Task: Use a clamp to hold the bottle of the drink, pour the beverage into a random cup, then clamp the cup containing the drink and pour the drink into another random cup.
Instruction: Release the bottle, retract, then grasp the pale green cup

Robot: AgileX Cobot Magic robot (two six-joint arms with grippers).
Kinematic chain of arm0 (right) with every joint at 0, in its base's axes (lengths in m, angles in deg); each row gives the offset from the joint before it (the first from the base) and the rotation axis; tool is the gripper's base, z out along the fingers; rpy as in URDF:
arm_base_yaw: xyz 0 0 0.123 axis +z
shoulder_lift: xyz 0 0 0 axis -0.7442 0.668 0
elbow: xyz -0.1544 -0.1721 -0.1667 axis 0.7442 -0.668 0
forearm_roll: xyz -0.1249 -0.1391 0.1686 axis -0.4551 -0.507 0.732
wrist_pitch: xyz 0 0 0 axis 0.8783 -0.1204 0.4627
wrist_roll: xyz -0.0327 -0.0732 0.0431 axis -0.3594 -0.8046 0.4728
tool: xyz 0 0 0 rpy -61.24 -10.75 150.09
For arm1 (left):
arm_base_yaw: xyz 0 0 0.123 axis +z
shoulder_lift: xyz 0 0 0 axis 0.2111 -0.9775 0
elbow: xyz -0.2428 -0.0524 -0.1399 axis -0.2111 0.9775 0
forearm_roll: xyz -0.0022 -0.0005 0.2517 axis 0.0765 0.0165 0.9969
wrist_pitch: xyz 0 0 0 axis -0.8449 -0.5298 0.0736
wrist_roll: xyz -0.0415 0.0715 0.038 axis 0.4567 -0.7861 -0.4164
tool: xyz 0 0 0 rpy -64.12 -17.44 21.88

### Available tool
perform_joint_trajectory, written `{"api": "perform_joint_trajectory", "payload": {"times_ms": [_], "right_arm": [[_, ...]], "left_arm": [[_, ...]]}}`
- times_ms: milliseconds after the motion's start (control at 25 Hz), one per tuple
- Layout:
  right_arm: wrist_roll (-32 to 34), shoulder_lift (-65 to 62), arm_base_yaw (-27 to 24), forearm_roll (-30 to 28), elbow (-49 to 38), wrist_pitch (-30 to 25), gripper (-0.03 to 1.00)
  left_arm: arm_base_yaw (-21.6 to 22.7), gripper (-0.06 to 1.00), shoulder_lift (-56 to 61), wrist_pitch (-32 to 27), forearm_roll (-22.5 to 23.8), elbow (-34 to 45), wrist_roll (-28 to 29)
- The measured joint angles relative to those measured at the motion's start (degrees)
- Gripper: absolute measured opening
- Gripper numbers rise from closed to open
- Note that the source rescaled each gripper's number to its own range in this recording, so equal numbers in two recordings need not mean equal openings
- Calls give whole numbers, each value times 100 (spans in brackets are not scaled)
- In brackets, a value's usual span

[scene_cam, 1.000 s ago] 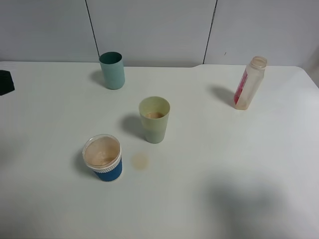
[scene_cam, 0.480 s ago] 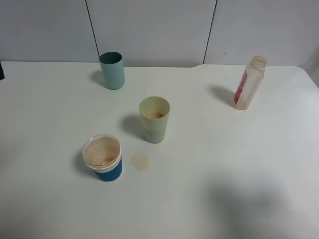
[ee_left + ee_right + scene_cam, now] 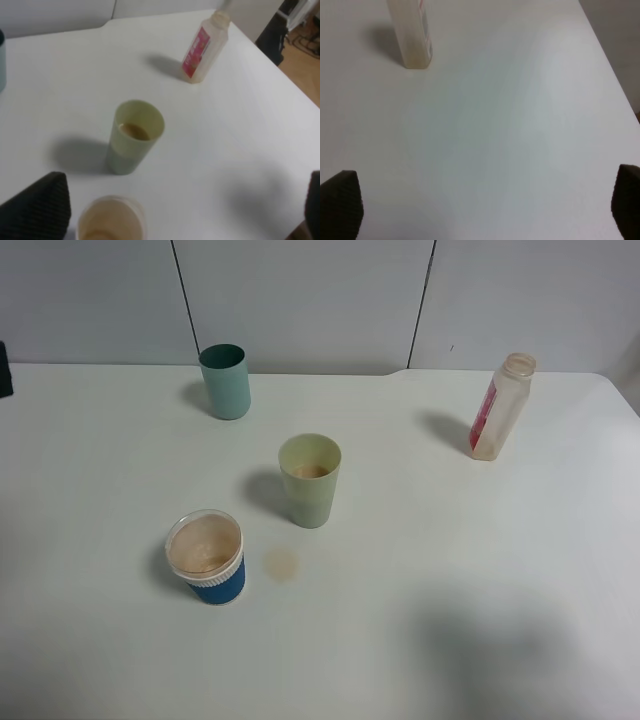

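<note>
- The bench (image 3: 450,540) is white and carries four vessels; the clock directions below are read in the high view, with the pale green cup (image 3: 310,480) as the centre.
- The pale green cup stands upright near the middle of the bench, and a shallow pool of brown drink shows at its bottom.
- The bottle (image 3: 501,407) stands on its base at about 2 o'clock, well apart from the cups and near the bench's far right corner. It is uncapped and clear-walled with a red label, and looks nearly empty.
- The teal cup (image 3: 225,381) stands upright at about 11 o'clock, close to the back edge. Its inside cannot be seen.
- The blue cup (image 3: 206,557) with a white rim stands at about 8 o'clock, and its inside is coated in light brown drink.
- A small tan stain (image 3: 282,563) lies on the bench between 6 and 7 o'clock, just beside the blue cup and touching neither cup.
- A soft grey shadow (image 3: 490,640) falls on the bench at about 5 o'clock.
- The left end effector (image 3: 176,207) is spread wide with nothing between its dark ribbed pads (image 3: 37,207). It hangs above the bench, with the pale green cup and the blue cup below it.
- The right end effector (image 3: 483,202) is likewise spread wide and grips nothing. Its pads (image 3: 340,205) sit at the two edges of its wrist view over bare bench, and the bottle stands well ahead of it.
</note>
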Motion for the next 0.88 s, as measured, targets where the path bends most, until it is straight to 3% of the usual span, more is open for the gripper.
{"api": "perform_joint_trajectory", "payload": {"times_ms": [320, 400, 640, 760, 880], "right_arm": [[62, 0, 0, 0, 0, 0, 100], [62, 0, 0, 0, 0, 0, 100], [62, 0, 0, 0, 0, 0, 100], [62, 0, 0, 0, 0, 0, 100], [62, 0, 0, 0, 0, 0, 100]], "left_arm": [[-79, 92, -785, 12, -17, -481, -559], [-698, 92, -1529, 189, 15, -751, -891], [-2098, 92, -2242, 1206, 190, -791, -990], [-2709, 92, -2389, 1778, 353, -791, -977], [-3544, 92, -2704, 2532, 784, -791, -567]]}}
